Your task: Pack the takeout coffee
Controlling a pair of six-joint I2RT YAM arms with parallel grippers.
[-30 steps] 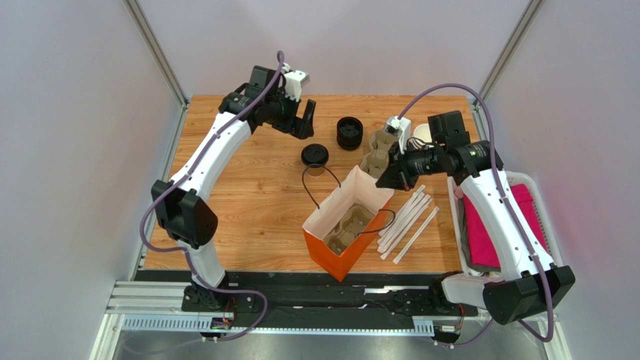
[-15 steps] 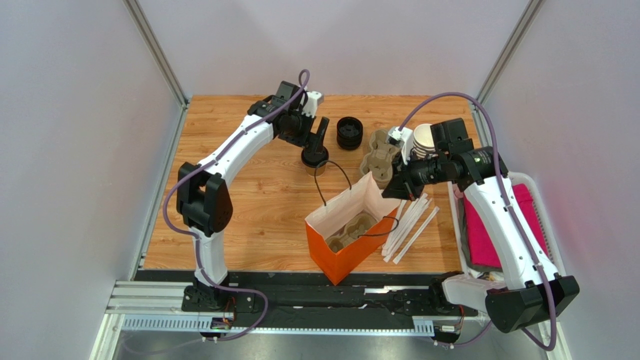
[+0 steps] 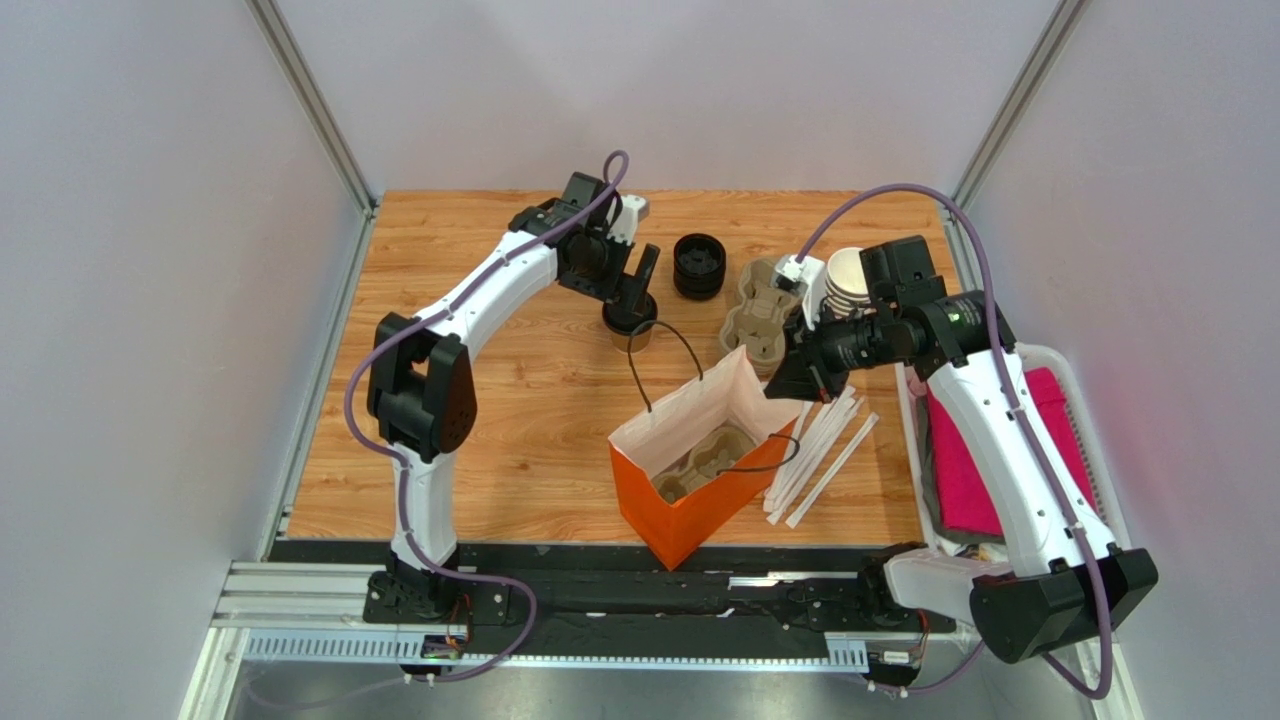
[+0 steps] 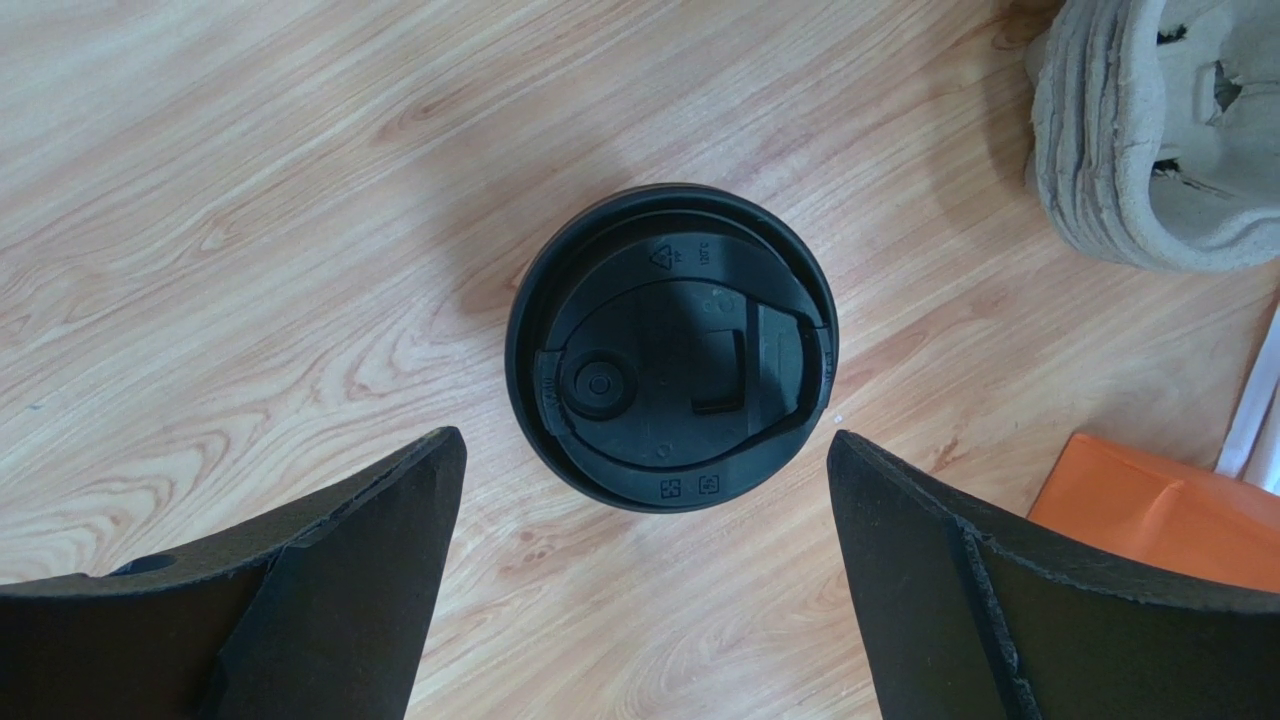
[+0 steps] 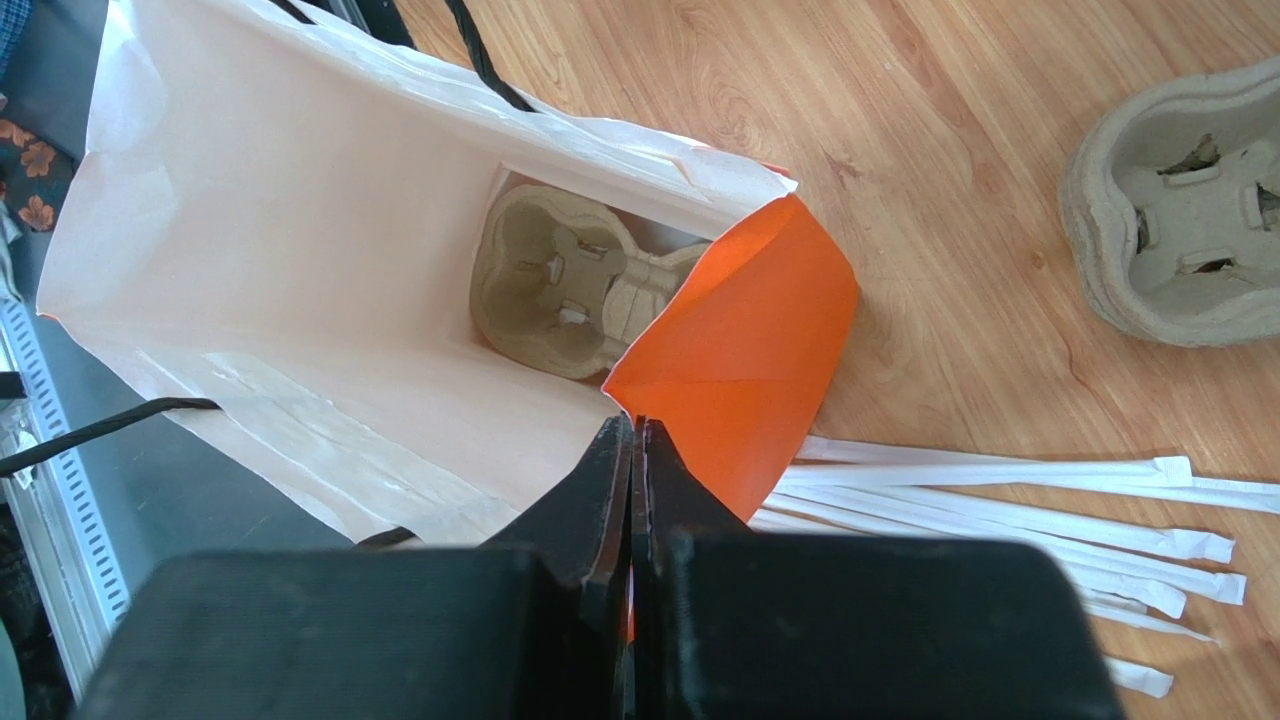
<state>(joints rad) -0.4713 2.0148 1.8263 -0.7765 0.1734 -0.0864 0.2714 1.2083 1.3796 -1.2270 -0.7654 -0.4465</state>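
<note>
— Takeout coffee (image 4: 672, 348): where does it stand against the tool?
— Upright on the wooden table (image 4: 226, 180), straight under the left gripper (image 4: 642, 450), between its two black fingers (image 4: 346, 570). The jaws gape wide. A strip of bare wood shows on either side of the black lid, so neither finger touches it.
— Can you see the cup itself?
— Hardly. From the wrist the lid covers the paper wall entirely. From above, the gripper overlaps the lid and a little of the brown wall shows below it.
— What lies past the fingers?
— Beyond one finger, a stack of pulp carriers (image 4: 1157, 135), cut off by the frame edge. Nearer that finger is a corner of the orange paper bag (image 4: 1157, 510), also cut off.
— And the other arm?
— The right gripper (image 5: 631, 432) is pinched closed on that bag's rim, an orange sliver showing between its fingers. Just ahead of its tips, down inside the bag, lies one pulp carrier (image 5: 564, 293). Wrapped straws (image 5: 1022, 495) lie off to its side on the table, well apart from the coffee.
</note>
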